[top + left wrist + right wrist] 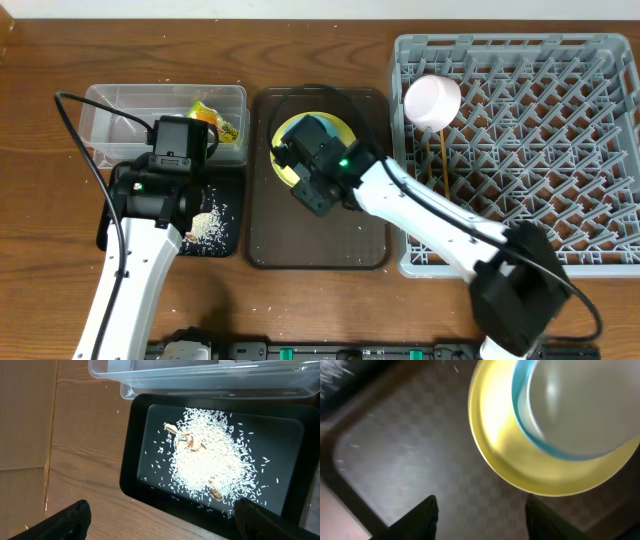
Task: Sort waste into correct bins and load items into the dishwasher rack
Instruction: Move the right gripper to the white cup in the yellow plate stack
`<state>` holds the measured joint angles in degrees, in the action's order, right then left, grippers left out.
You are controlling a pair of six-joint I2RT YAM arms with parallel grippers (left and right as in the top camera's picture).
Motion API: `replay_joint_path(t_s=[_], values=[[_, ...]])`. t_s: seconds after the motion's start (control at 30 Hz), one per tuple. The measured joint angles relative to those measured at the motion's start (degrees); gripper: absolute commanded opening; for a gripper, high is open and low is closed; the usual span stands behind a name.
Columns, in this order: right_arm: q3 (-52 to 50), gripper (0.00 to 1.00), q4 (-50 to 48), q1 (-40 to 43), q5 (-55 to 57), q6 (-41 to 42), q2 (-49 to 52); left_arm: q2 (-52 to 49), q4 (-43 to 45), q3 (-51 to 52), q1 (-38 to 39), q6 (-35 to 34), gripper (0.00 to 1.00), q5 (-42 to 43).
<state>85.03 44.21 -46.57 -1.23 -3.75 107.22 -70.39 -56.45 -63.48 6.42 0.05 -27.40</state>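
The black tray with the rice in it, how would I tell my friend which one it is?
Start at the big grey plastic dishwasher rack on the right, then go left past the dark brown serving tray. At the far left, a clear plastic tub sits beside a shallow glossy black tray. It is the only one holding a pile of loose white rice grains.

The left end effector [165, 522] and right end effector [481, 519] both hover, the left spread wide, the right about half open.

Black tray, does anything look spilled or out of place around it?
Mostly tidy: the rice is heaped inside the black tray, with brown scraps mixed in. A few of its grains lie on the wooden table just outside the rim, near the clear tub.
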Motion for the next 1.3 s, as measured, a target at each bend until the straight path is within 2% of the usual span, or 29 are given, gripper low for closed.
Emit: replay_joint_path(t_s=[0.2,0.4,0.77,0.97,1.3], values=[[0.0,0.5,-6.7,0.2,-2.0,0.6,-3.3,0.0,0.0,0.0,0.0,0.0,0.94,0.0],[0.0,0.36,-10.1,0.3,-1.4,0.8,-2.8,0.0,0.0,0.0,0.0,0.0,0.94,0.0],[0.0,0.34,-17.6,0.3,2.8,-1.6,5.2,0.0,0.0,0.0,0.0,0.0,0.94,0.0],[0.0,0.25,-17.9,0.3,6.2,-2.7,6.7,0.0,0.0,0.0,0.0,0.0,0.94,0.0],[0.0,0.22,-16.5,0.4,7.8,-2.8,6.8,0.0,0.0,0.0,0.0,0.0,0.94,0.0]])
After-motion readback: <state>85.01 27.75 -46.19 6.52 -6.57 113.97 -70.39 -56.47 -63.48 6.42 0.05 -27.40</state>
